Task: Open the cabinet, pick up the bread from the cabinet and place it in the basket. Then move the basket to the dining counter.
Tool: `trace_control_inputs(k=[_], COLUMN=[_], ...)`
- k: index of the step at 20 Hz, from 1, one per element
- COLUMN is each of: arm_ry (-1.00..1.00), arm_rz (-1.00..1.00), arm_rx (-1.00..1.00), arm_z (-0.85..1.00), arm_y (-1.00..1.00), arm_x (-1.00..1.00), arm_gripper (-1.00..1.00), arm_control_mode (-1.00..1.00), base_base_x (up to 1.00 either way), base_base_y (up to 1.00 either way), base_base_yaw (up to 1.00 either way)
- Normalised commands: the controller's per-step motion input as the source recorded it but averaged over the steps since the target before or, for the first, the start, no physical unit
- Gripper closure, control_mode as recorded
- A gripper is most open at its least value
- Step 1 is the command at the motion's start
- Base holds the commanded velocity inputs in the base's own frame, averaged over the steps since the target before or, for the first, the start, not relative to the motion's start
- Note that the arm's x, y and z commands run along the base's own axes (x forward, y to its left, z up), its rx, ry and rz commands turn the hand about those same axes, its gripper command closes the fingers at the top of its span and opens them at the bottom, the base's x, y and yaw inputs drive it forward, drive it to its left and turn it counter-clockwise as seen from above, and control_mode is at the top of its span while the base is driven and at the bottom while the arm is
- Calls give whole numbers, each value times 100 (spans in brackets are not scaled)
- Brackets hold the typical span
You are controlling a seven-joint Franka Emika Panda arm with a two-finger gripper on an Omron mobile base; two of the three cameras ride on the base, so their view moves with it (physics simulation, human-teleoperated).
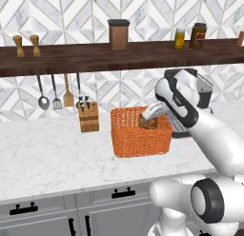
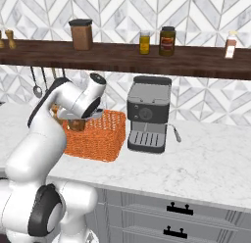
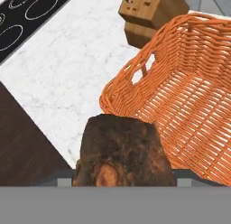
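I had the white grey-veined marble worktop across the lower half of the left base frame, over grey drawers with black handles. The bright orange woven rectangular basket sat mid-frame on it, open top up. A grey espresso machine stood just beside the basket, right of it in the right base frame. A wooden knife block stood left of the basket, near but apart.

The two-finger gripper was over the basket's near side, right of its middle, in the left base view, pinching the small rounded dark-brown bread lump. Fingers were hidden behind the bread, so I read the pinch from the way the bread hung at the hand.

In the hand frame the bread sat at bottom centre, the basket interior upper right, bare marble to the left. I judged the bread was over or just outside the rim, not clearly over the floor of the basket.

Risks as I saw them:
- release here could bounce the bread off the rim onto the worktop
- descending could catch the wicker wall and shove the basket into the espresso machine
- the forearm ran close to the machine, so a wide swing could clip it
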Motion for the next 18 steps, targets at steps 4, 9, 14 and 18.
trace_control_inputs(k=[4, 9, 14, 18], arm_ry=[-4, -4, -4, -7], arm_rz=[0, 0, 1, 1], arm_rx=[-4, 0, 0, 0], arm_z=[-69, -12, -17, -71], arm_y=[0, 0, 0, 1], arm_x=[86, 100, 89, 54], arm_gripper=[100, 100, 100, 100], arm_control_mode=[-100, -100, -100, -100], base_base_x=[0, 0, 0, 0], base_base_y=[0, 0, 0, 0], base_base_yaw=[0, 0, 0, 0])
